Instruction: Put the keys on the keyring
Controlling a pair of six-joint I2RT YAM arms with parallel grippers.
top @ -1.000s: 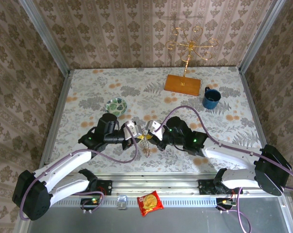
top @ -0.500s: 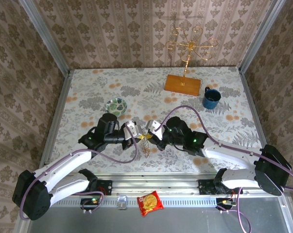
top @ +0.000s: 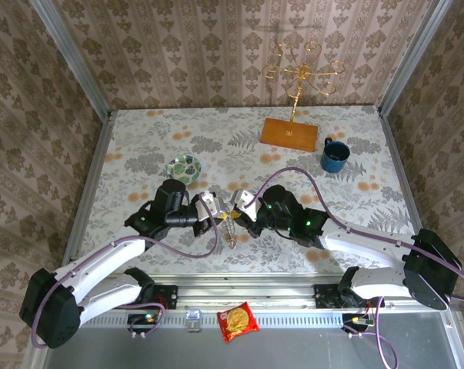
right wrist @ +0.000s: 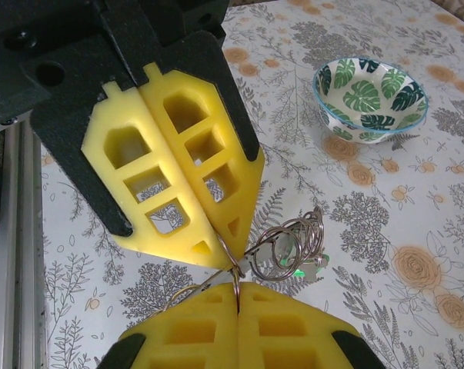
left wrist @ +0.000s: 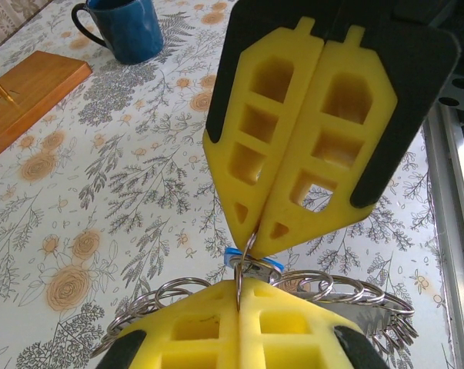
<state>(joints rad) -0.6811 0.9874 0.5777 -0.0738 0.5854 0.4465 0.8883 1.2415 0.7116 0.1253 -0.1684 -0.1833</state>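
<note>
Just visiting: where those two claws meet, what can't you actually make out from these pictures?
Blue key: left wrist view, only a sliver of its head shows between the left gripper and right gripper, both shut on the keyring; whether it is threaded is hidden.
Green key: right wrist view, just a speck behind the ring's coils.
Top external view: both keys too small to tell; the grippers cover the pinch.

Both black-and-white arms reach inward, yellow-padded left gripper [top: 215, 213] and right gripper [top: 243, 214] meeting tip to tip, each with its jaws pressed together.
</note>
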